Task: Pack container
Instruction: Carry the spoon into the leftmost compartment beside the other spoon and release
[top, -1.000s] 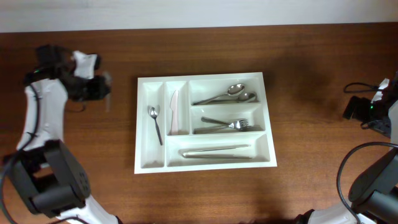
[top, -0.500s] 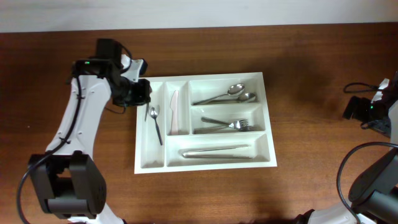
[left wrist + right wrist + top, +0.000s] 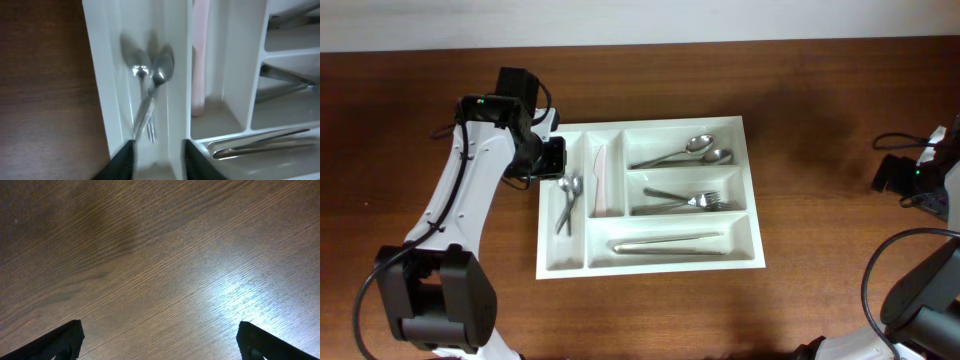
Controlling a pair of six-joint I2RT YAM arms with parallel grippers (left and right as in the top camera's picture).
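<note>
The white cutlery tray [image 3: 750, 262] lies in the middle of the table and also shows in the left wrist view [image 3: 102, 90]. Its leftmost narrow compartment holds two small spoons [image 3: 567, 200], crossed, also in the left wrist view [image 3: 150, 80]. My left gripper [image 3: 556, 157] hangs over the top of that compartment; its fingers [image 3: 156, 160] are apart and empty above the spoons. The second narrow compartment holds a pale knife [image 3: 601, 180]. The wide compartments hold big spoons [image 3: 685, 151], forks [image 3: 685, 201] and metal tongs. My right gripper [image 3: 160, 340] is open over bare wood, far right.
The brown wooden table [image 3: 374, 332] lies all round the tray. The right arm [image 3: 920, 175] and its cable sit at the far right edge. A pale wall strip runs along the table's far edge.
The left arm moved from the far left to over the tray's leftmost compartment. A second small spoon now lies there beside the first, and the left gripper is empty.
</note>
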